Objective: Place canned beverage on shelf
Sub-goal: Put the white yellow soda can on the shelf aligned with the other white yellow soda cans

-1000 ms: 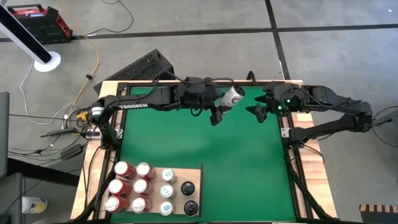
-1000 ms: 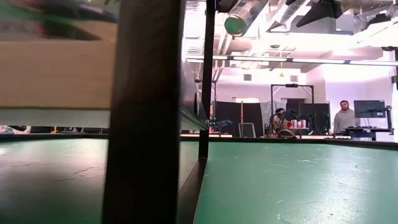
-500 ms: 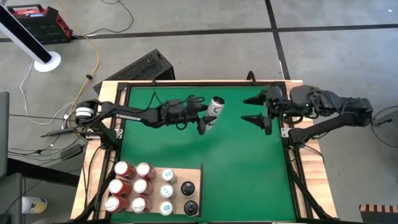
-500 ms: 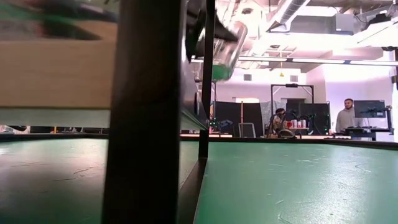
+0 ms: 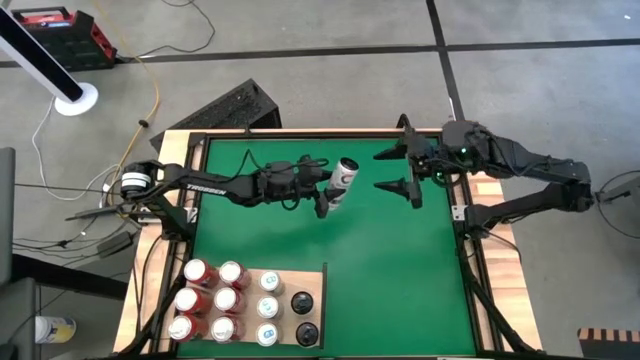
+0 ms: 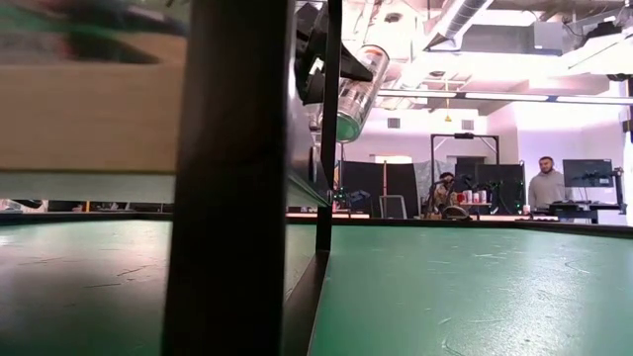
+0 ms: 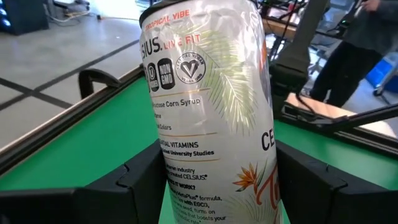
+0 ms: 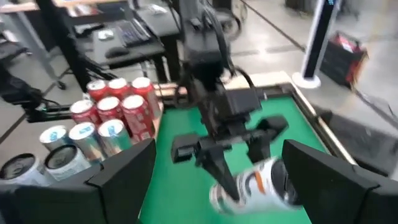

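Carrying the can [image 5: 343, 176] tilted above the mat's [image 5: 380, 270] far half, the left gripper [image 5: 331, 190] clamps it; right gripper [image 5: 392, 170] gapes nearby. Probably best to level it before reaching the shelf [image 5: 315, 285].

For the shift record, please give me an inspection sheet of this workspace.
Surface: green mat, bare in the middle.
Job's things: white can held above the mat; shelf at the front edge, carrying red cans, silver cans and white cans with black tops.
Clutter: nothing seen on the mat.
Grippers: left pincer shut on the white can; right pincer open, beside it.
Cables: yellow cable on the floor.
Surroundings: person far behind.
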`<state>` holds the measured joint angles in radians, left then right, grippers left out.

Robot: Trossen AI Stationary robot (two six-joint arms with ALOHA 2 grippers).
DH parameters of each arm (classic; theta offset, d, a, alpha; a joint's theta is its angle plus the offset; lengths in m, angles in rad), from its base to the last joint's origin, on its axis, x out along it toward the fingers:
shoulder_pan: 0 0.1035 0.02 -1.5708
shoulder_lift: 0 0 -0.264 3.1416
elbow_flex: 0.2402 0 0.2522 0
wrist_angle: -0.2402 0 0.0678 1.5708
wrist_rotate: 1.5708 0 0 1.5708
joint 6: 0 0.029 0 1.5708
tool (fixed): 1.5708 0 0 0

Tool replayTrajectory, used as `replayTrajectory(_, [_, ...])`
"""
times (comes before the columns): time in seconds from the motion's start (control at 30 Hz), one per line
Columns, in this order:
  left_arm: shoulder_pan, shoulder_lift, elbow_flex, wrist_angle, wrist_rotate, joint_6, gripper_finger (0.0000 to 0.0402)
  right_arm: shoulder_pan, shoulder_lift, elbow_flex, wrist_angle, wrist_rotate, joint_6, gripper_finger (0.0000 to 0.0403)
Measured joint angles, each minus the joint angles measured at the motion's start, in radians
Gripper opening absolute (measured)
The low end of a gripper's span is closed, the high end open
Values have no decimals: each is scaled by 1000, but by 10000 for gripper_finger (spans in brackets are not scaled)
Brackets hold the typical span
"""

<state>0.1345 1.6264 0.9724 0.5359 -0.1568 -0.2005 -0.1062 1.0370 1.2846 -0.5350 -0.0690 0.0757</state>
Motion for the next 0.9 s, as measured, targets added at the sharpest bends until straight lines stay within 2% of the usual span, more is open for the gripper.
replayTrajectory(0.17, [-5, 0, 0, 2, 19, -17, 232, -94, -6, -32, 74, -94, -48, 374])
replayTrajectory(0.3, [-15, 0, 0, 2, 19, -16, 232, -203, -48, -211, 228, -206, -10, 374])
replayTrajectory(0.43, [-29, -13, 0, -3, 19, 14, 233, -330, -100, -452, 613, -357, 221, 374])
replayTrajectory(0.5, [-32, -28, 0, -1, 20, 32, 233, -368, -117, -541, 814, -387, 355, 374])
replayTrajectory(0.57, [-34, -42, 0, -5, 21, 50, 233, -375, -129, -596, 926, -398, 410, 374])
replayTrajectory(0.77, [-33, -76, 0, -12, 17, 89, 233, -342, -133, -639, 933, -397, 402, 374])
replayTrajectory(0.9, [-33, -87, 1, -20, 15, 103, 233, -313, -132, -639, 932, -355, 385, 374])
